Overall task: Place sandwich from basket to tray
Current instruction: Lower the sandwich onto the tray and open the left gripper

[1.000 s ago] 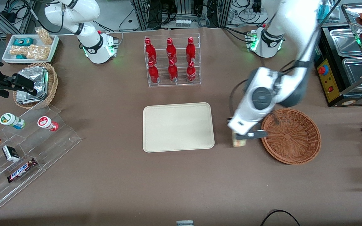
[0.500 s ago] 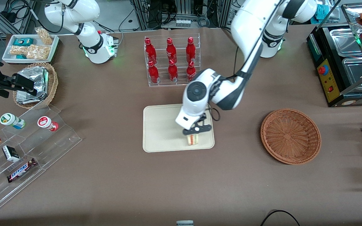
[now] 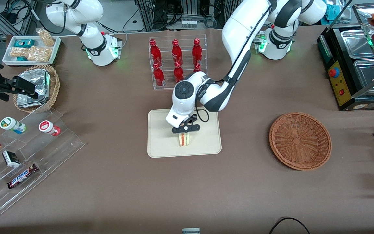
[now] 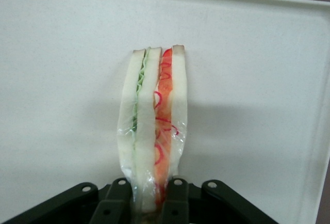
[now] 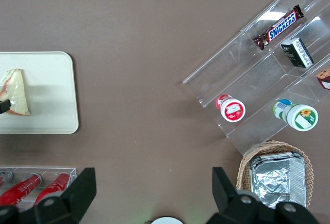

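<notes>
Brown cloth table; smooth cream tray (image 3: 161,143); gripper (image 3: 185,129) clamps plastic-wrapped layered sandwich (image 3: 184,139) above it; woven basket (image 3: 300,141) apart.

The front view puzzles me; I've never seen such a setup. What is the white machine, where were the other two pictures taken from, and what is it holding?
It is a white robot arm ending in a black two-finger gripper. That gripper is shut on a triangular sandwich of pale bread with red and green filling, over the flat cream rectangular tray. The round reddish-brown wicker basket sits beside the tray. One close-up comes from a camera on that arm's wrist, showing the sandwich between the fingers. The other looks down from the parked arm's wrist.
</notes>
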Motion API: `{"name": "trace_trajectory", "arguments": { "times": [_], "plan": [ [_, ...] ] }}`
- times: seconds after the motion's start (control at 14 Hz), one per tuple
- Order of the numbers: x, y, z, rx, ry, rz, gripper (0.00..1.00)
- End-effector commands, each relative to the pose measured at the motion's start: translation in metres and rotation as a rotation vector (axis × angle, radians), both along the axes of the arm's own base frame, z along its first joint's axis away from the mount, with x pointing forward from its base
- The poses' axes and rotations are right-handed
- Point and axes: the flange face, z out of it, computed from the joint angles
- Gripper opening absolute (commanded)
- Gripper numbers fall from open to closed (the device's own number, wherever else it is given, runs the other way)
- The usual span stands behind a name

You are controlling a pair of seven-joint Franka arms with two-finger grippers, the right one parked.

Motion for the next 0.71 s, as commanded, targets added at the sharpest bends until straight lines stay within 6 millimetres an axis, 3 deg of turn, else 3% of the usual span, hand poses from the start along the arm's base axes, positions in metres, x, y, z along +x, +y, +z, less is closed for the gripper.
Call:
{"name": "trace_trajectory", "arguments": {
  "times": [0.0, 0.21, 0.29, 0.43, 0.57, 0.64],
  "plan": [
    [0.007, -0.002, 0.012, -0.003, -0.020, 0.012, 1.00],
    [0.014, 0.003, 0.042, -0.010, -0.038, 0.010, 1.00],
    [0.028, 0.018, 0.067, -0.022, -0.049, 0.023, 1.00],
    [0.033, 0.039, 0.107, 0.003, -0.007, 0.055, 1.00],
    [0.046, 0.083, 0.131, 0.061, 0.066, 0.096, 1.00],
    [0.045, 0.095, 0.139, 0.081, 0.084, 0.099, 1.00]
  ]
}}
